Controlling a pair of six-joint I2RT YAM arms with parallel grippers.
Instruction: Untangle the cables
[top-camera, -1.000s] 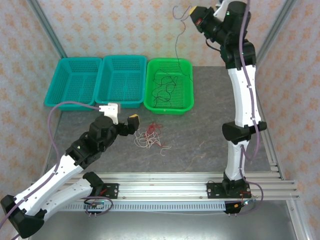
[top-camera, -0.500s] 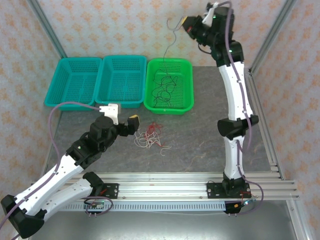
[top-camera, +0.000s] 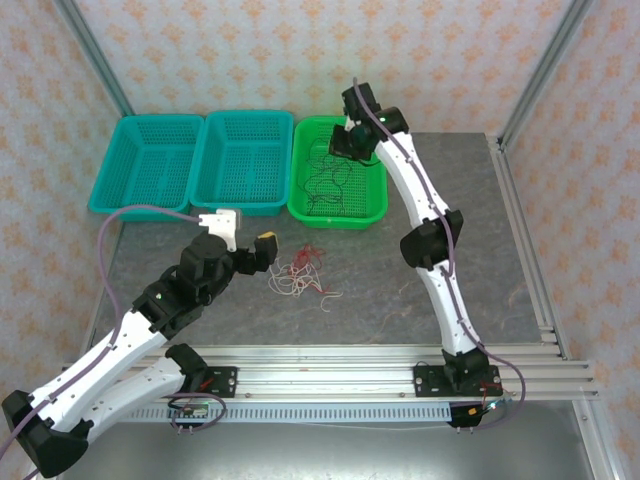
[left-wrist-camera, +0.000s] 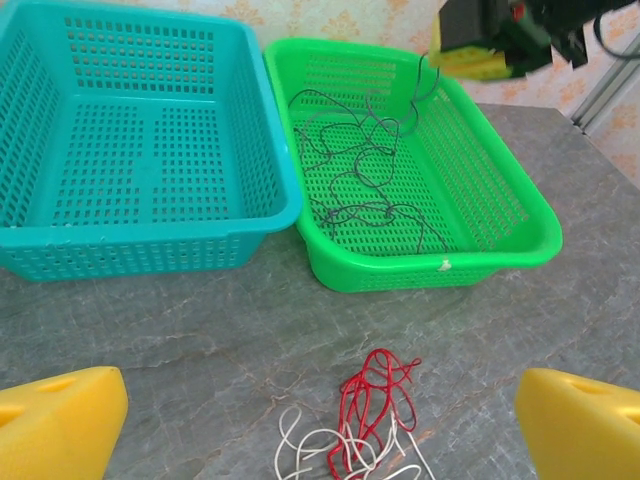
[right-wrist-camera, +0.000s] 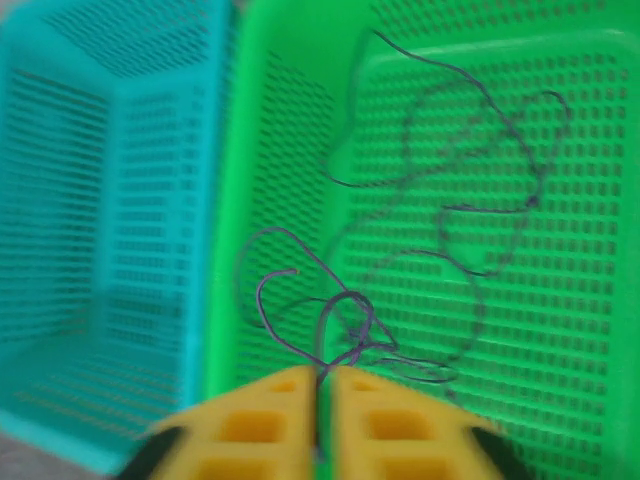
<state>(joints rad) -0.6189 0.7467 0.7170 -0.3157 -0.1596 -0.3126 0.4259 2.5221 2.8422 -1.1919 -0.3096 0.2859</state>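
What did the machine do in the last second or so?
The right arm swung down from high near the back wall to the far rim of the green plastic basket, lowering the thin black cable pinched in the right gripper so it now drapes into the basket. Unchanged: the open left gripper, the two teal baskets, and the red and white cables on the table.

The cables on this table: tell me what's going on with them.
The right gripper is over the green basket, its yellow fingers opening around a black cable whose loops lie on the basket floor. The left gripper is wide open and holds nothing, facing a red and white tangle on the table. That tangle is not yet pulled apart.
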